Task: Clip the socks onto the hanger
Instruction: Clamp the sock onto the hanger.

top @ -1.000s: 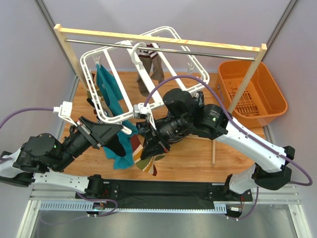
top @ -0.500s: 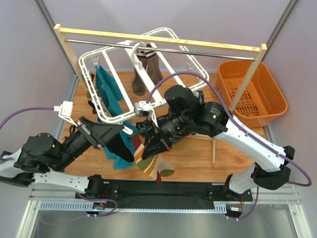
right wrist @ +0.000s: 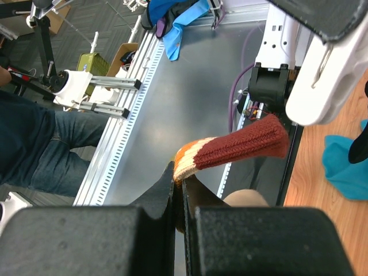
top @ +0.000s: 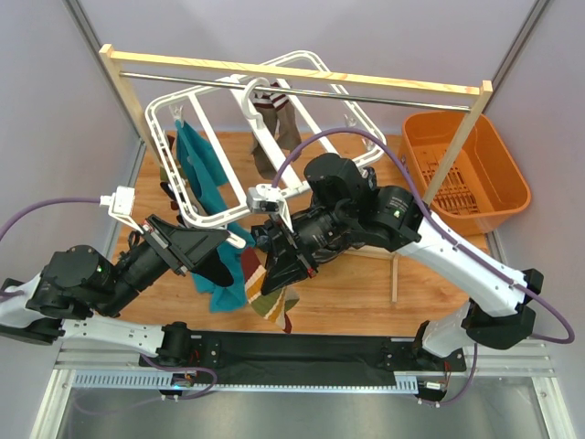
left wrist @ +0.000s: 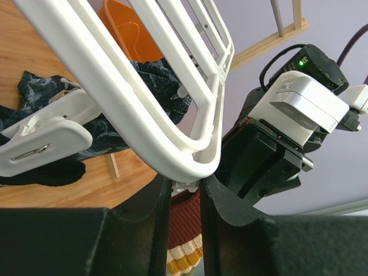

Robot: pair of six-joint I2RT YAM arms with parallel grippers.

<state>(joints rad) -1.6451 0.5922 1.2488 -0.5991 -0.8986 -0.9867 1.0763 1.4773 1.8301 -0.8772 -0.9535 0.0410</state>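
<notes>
Now | left end effector (left wrist: 184,190) is holding the white hanger (left wrist: 115,98) at its near corner, jaws narrow | right end effector (right wrist: 178,179) is pinching the red striped sock (right wrist: 241,144), which is hanging just beside that corner

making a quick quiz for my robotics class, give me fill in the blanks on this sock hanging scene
1. The right hand is ___ on the striped sock.
2. The left hand holds the hanger's rounded ___.
3. The teal sock is already ___ to the hanger.
4. The basket is coloured ___.
Missing words: shut; corner; clipped; orange.
</notes>
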